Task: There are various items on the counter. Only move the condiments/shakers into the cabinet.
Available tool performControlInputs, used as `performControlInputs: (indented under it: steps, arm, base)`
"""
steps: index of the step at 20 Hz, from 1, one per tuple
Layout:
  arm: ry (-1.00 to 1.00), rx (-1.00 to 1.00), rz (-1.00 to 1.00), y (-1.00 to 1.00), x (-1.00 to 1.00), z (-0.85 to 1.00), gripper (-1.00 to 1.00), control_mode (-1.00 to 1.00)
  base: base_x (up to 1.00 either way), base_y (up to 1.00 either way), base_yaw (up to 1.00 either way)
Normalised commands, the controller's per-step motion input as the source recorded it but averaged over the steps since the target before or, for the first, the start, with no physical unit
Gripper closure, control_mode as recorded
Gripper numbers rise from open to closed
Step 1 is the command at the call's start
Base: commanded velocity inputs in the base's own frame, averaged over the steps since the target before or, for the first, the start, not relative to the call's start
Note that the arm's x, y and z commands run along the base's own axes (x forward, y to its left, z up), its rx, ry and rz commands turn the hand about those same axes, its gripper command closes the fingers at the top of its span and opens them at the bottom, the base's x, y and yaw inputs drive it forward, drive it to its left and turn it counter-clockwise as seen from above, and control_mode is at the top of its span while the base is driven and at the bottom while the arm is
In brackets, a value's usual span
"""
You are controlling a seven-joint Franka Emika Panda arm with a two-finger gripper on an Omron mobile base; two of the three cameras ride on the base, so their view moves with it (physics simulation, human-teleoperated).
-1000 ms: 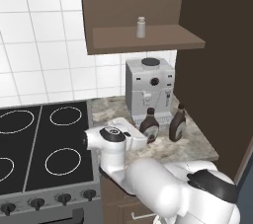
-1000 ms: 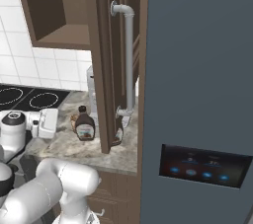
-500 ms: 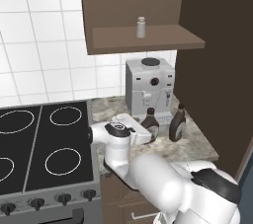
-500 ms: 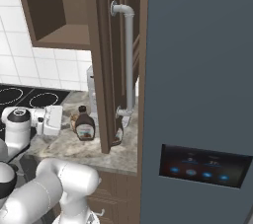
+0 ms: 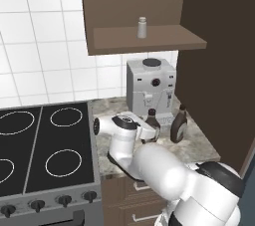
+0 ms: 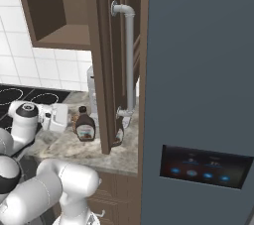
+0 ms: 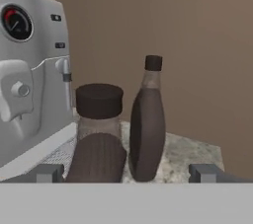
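Since a second ago the arm has swung its hand rightward across the surface, from near the stovetop edge toward the two dark bottles, and the claw now faces them with its jaws spread wide and nothing between them. Left to right in the hand view stand the silver coffee machine, then the nearer bottle with its broad black cap, then the farther bottle, slimmer from this angle. Both stand upright, their long axes vertical, close together but apart. The nearer bottle lies straight ahead of the claw and a little left of the middle of its gap, so the coming move looks like a short level advance to bring the jaws around its body. The pale shaker already stands on the cabinet shelf, well above.
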Motion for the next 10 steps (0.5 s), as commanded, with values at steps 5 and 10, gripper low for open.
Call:
performControlInputs:
  steps: [5, 10]
  arm:
    - [0.04, 0.00, 0.00, 0.00, 0.18, 0.00, -1.00, -1.00]
    - [0.03, 0.00, 0.00, 0.00, 0.28, 0.00, -1.00, -1.00]
  base:
    - [0.00, 0.00, 0.00]
    - [0.00, 0.00, 0.00]
